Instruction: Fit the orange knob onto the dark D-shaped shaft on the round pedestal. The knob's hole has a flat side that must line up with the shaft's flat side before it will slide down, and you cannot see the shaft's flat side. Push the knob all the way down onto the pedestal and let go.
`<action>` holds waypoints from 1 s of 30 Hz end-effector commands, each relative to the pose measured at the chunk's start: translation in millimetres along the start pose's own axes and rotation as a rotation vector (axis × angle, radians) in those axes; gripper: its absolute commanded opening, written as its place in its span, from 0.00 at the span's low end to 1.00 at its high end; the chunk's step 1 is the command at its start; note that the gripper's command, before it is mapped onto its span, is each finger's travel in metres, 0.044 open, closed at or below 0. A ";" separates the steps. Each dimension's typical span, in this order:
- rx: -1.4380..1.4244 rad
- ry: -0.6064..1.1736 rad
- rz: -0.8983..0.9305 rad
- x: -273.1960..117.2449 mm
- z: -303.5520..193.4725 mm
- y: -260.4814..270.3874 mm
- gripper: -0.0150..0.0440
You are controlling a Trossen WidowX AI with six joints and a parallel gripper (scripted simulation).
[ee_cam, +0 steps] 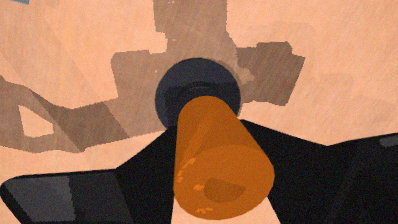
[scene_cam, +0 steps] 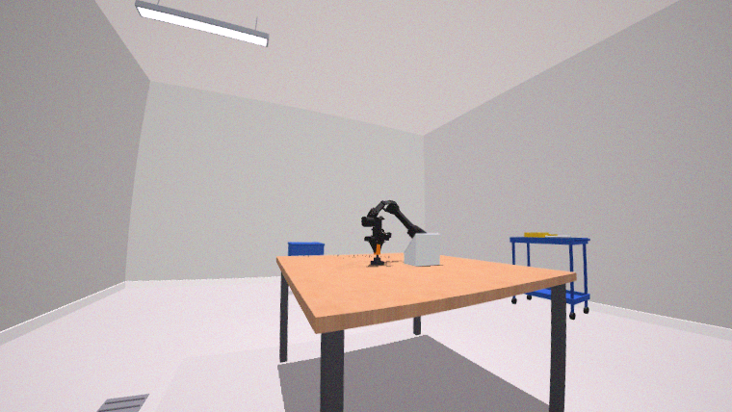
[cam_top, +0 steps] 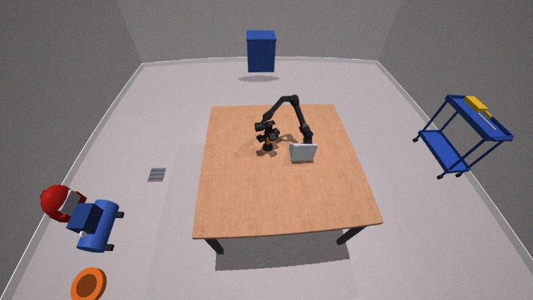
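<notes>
The orange knob (cam_top: 268, 141) (scene_cam: 379, 249) (ee_cam: 220, 160) is upright between the fingers of my gripper (cam_top: 268, 139) (scene_cam: 377, 247) (ee_cam: 207, 129), which is shut on it. The dark round pedestal (cam_top: 267, 147) (scene_cam: 377, 262) (ee_cam: 167, 97) stands on the table right under the knob. In the wrist view the knob's lower end overlaps the middle of the pedestal. The shaft is hidden, and so is its flat side. Whether the knob's lower end touches the shaft cannot be told.
A pale grey box-like block (cam_top: 303, 153) (scene_cam: 424, 249) stands on the wooden table (cam_top: 275, 201) (scene_cam: 409, 286), right of the pedestal and in front of the arm's base. A blue cart (cam_top: 443, 151) (scene_cam: 550, 240) stands on the floor to the right of the table.
</notes>
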State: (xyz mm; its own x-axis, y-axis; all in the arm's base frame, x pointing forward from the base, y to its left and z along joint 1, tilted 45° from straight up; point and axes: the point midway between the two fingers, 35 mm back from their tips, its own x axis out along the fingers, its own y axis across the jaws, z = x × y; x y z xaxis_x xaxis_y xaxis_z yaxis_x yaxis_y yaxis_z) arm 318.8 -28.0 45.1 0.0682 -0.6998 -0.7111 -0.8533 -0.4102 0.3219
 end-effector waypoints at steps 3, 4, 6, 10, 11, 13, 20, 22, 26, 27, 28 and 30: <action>-0.005 -0.001 -0.004 -1.1 0.4 -1.1 0.25; -0.005 -0.001 -0.004 -1.0 0.4 -1.0 0.25; -0.005 -0.001 -0.004 -0.7 0.5 -0.5 0.25; -0.005 -0.001 -0.004 -0.1 1.0 1.0 0.25; -0.005 -0.001 -0.004 -0.1 1.1 1.5 0.25; -0.005 -0.001 -0.004 -0.3 1.0 2.7 0.25; -0.005 -0.001 -0.004 -1.7 -0.6 3.2 0.25; -0.005 -0.001 -0.004 -1.8 -0.8 2.6 0.25; -0.005 -0.001 -0.004 -1.6 -0.5 1.5 0.25; -0.005 -0.001 -0.004 -1.4 -0.3 1.3 0.25; -0.005 -0.001 -0.004 -1.2 -0.1 1.2 0.25; -0.005 -0.001 -0.004 -0.7 0.5 1.1 0.25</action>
State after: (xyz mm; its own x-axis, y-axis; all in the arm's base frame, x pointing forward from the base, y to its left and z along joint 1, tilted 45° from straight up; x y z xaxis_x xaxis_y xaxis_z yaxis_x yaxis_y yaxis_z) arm 317.0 -28.6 46.7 0.0702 -0.6992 -0.7114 -0.8525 -0.4124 0.3212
